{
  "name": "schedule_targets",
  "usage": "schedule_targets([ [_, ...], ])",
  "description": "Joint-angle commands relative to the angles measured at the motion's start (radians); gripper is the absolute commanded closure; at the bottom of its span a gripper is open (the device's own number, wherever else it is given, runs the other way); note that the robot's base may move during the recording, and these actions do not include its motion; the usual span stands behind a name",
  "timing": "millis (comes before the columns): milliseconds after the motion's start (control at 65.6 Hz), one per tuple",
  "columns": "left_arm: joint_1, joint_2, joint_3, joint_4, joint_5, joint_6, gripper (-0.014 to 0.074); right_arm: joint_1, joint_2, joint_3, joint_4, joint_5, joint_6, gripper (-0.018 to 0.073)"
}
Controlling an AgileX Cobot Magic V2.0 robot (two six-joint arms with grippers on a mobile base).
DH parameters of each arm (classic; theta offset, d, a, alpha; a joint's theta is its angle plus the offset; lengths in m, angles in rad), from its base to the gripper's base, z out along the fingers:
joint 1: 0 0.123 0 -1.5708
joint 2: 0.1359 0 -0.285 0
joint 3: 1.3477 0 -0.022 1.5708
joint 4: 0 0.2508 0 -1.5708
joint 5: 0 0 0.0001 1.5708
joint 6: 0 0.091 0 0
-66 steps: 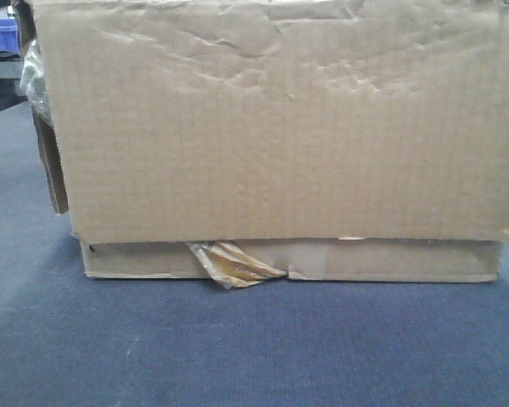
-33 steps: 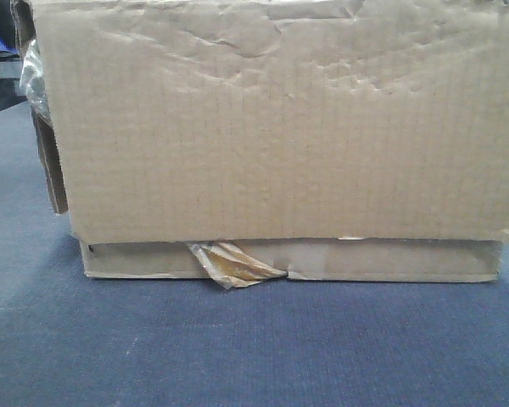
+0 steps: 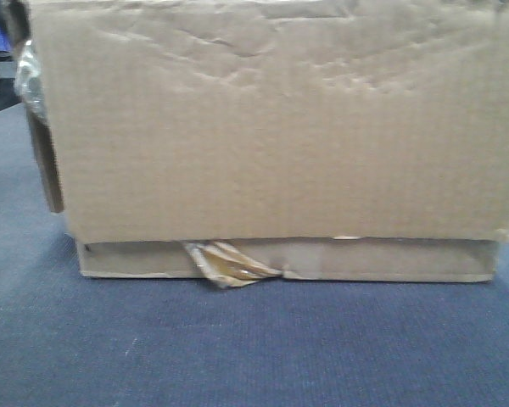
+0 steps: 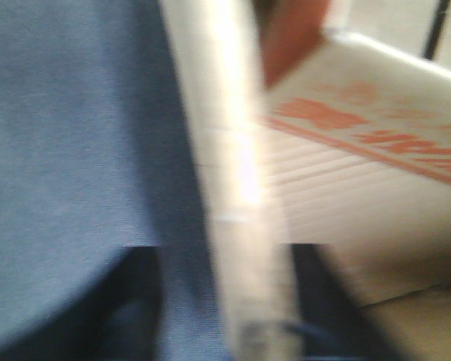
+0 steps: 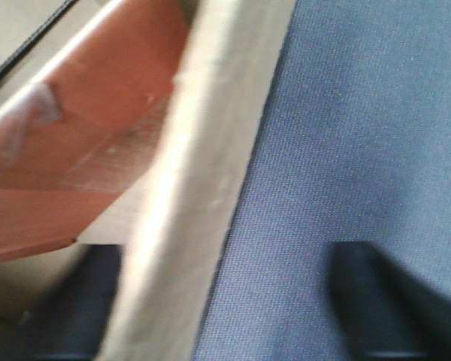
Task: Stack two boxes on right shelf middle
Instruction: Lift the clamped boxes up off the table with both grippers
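In the front view a tall creased brown box (image 3: 280, 127) sits on a shallow flat box (image 3: 390, 261), which has peeling yellowish tape (image 3: 229, 264); together they fill most of the view. No gripper shows there. The left wrist view is blurred. My left gripper (image 4: 225, 301) is open, its dark fingers (image 4: 128, 301) standing either side of a pale cardboard wall (image 4: 225, 150). My right gripper (image 5: 225, 301) is open wide, with a cardboard wall edge (image 5: 203, 150) running close to its left finger (image 5: 83, 301). The right shelf middle is out of view.
The boxes rest on a blue cloth surface (image 3: 254, 348). A cardboard panel with red printing (image 4: 361, 150) lies right of the wall in the left wrist view. A reddish-brown surface (image 5: 83, 150) lies left of the wall in the right wrist view.
The stacked boxes have shifted slightly to the left in the front view, and the picture has turned blurrier. The blue patch at the top left has shrunk.
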Motion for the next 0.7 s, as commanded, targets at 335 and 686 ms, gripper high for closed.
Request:
schedule_targets([
  [335, -0.001, -0.018, -0.002, 0.019, 0.004, -0.009, 0.0708, 0.002, -0.016, -0.009, -0.002, 0.001, -0.011, 0.0711],
  [686, -0.001, -0.113, -0.108, 0.030, 0.004, -0.009, 0.0708, 0.002, -0.164, -0.032, -0.002, -0.068, 0.007, 0.0711],
])
